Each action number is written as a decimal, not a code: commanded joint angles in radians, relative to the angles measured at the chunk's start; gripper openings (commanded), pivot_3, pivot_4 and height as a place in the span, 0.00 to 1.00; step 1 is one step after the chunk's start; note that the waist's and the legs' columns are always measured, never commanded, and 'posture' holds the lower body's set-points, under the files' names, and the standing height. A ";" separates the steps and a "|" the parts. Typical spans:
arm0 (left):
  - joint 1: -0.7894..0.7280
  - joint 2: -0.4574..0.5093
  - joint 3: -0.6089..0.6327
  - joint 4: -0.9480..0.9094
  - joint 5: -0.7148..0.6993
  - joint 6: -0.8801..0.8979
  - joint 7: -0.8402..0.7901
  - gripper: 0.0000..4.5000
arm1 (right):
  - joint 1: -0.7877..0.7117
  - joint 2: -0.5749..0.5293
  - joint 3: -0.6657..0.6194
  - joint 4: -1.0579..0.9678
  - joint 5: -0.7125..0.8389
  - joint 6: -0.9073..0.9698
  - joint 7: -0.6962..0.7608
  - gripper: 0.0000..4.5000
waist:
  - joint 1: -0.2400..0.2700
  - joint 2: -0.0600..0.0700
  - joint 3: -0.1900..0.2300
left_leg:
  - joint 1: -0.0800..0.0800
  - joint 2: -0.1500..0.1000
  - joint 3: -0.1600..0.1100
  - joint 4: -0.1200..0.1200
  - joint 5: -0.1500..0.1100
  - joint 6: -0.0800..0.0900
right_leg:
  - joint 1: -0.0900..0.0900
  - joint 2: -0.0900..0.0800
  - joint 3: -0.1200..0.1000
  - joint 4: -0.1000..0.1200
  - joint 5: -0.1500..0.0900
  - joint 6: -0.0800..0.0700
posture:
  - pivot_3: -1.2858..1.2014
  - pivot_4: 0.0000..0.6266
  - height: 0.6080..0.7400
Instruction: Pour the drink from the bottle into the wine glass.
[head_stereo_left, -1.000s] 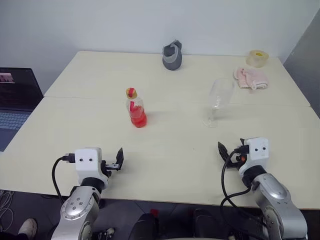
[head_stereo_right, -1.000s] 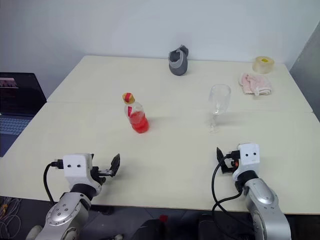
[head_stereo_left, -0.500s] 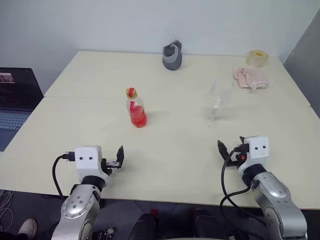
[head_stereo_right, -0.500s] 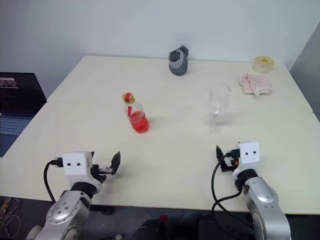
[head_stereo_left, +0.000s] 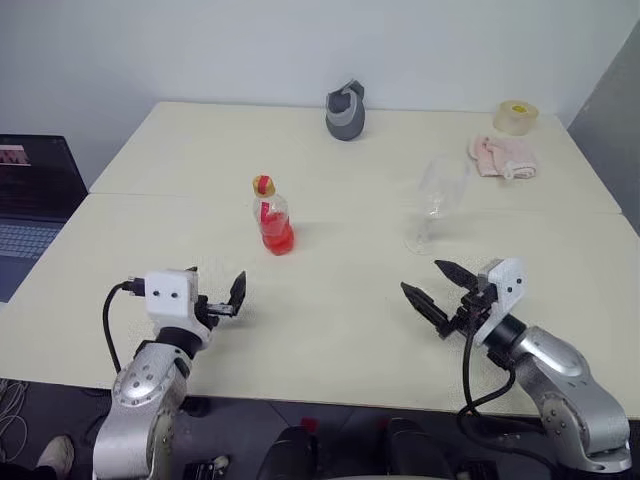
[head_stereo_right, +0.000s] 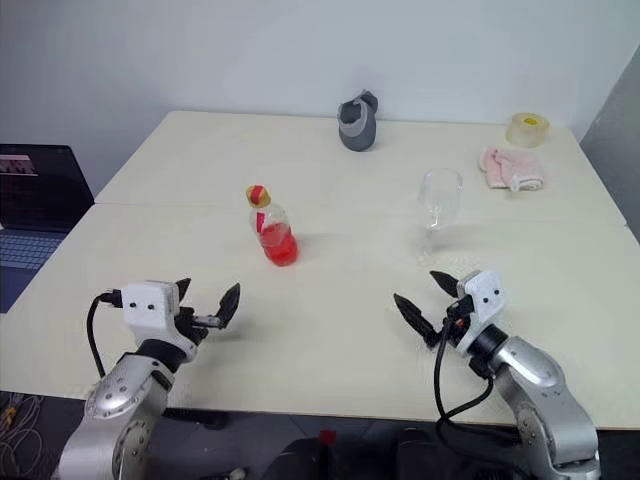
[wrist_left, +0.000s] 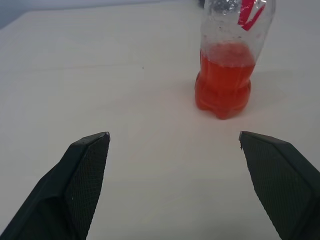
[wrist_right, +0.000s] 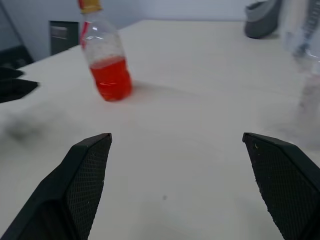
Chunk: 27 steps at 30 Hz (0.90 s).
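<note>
Standing upright near the middle of the worktop (head_stereo_left: 330, 300), left of centre, the bottle (head_stereo_left: 271, 217) keeps its yellow-and-red cap on, and the drink (head_stereo_left: 276, 237) fills only its lower part. It sits well ahead of the left gripper (head_stereo_right: 205, 305), which hangs over the near edge with its two black fingers spread wide and nothing between them. The wine glass (head_stereo_right: 437, 212) stands upright toward the right side, ahead of the right gripper (head_stereo_right: 428, 300), whose fingers are likewise wide apart and empty, pointing in toward the middle of the worktop. A grey cup-like object (head_stereo_left: 345, 111) sits at the far edge, with a pink cloth (head_stereo_left: 503, 157) and a roll of tape (head_stereo_left: 514, 116) near the far right corner; a laptop (head_stereo_left: 30, 200) lies off the left edge. From the left wrist the bottle (wrist_left: 230, 60) appears close up between the fingertips (wrist_left: 85, 165), its cap cut off; the right wrist view takes in the whole bottle (wrist_right: 104, 59) and the left gripper's tips (wrist_right: 17, 85). Compared with a second ago, the right gripper has swung inward to the left and both its fingers now show; the left one has edged forward.
</note>
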 joint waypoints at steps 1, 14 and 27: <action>-0.040 0.037 -0.003 0.068 0.007 -0.078 -0.055 0.99 | -0.028 -0.035 0.043 0.013 0.001 -0.092 0.101 1.00 | -0.001 0.000 0.000 | 0.000 0.000 0.000 0.000 0.000 0.000 | 0.000 0.000 0.000 0.000 0.000 0.000 | 0.52 0.24 1.00; -0.218 0.061 -0.067 0.264 0.056 -0.197 -0.096 0.99 | -0.114 -0.046 0.085 0.035 0.013 -0.094 0.092 1.00 | 0.002 -0.002 0.001 | 0.002 0.000 0.000 0.000 0.001 -0.001 | 0.001 0.000 0.001 0.000 0.000 0.000 | 0.52 0.24 1.00; -0.367 0.056 -0.098 0.423 0.050 -0.234 -0.137 0.99 | -0.111 -0.037 0.105 0.039 -0.008 -0.124 0.064 1.00 | 0.001 -0.002 0.001 | 0.002 0.000 0.000 0.000 0.001 -0.002 | 0.001 0.000 0.001 0.000 0.000 0.000 | 0.52 0.24 1.00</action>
